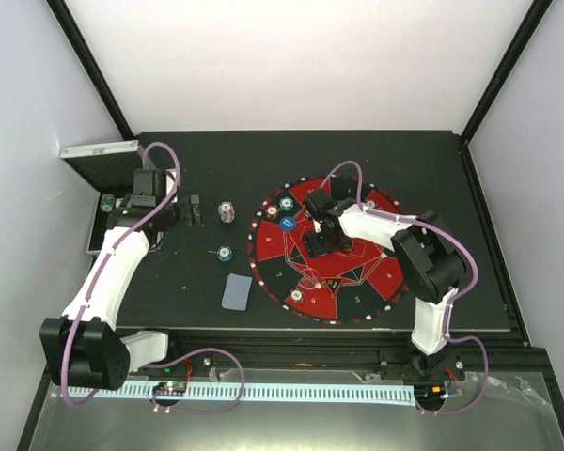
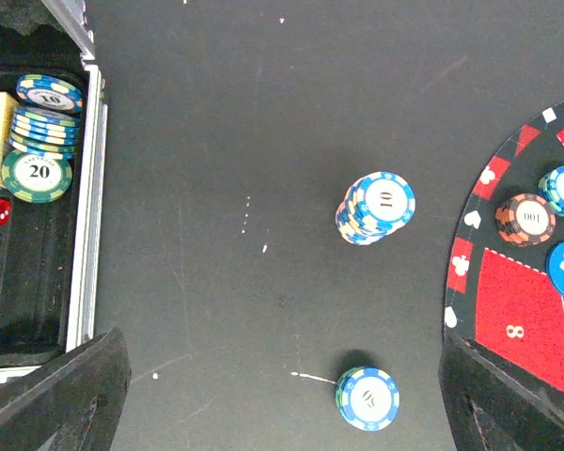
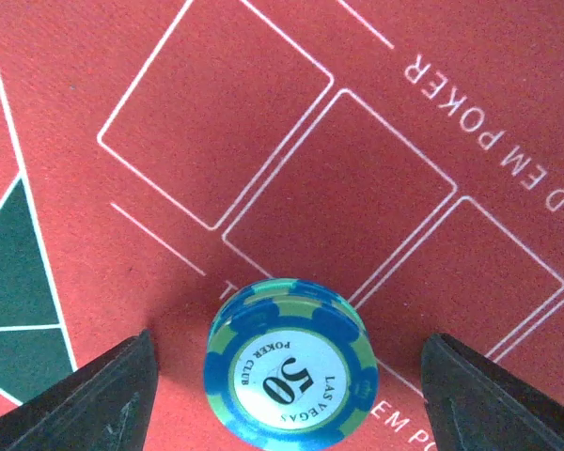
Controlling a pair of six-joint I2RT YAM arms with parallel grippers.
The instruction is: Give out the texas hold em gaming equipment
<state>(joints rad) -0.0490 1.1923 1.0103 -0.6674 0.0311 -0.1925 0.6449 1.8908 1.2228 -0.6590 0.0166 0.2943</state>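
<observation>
1. red felt of the round mat (image 3: 263, 141) carries a blue-green "50" chip stack (image 3: 289, 381), upright near the mat's middle.
2. right gripper (image 3: 289, 346): jaws apart, one finger either side of that stack, neither touching.
3. left gripper (image 2: 280, 362): jaws apart, nothing held, over the black table (image 2: 263, 94) beside the metal case (image 2: 86, 188).
4. blue "10" chip stack (image 2: 376, 207) and second blue stack (image 2: 368, 397) stand on the table between case and mat.
5. grey-blue card (image 1: 236, 291) lies near the table's front edge.

Blue chip (image 3: 289, 376) reads 50 Las Vegas Poker Club
</observation>
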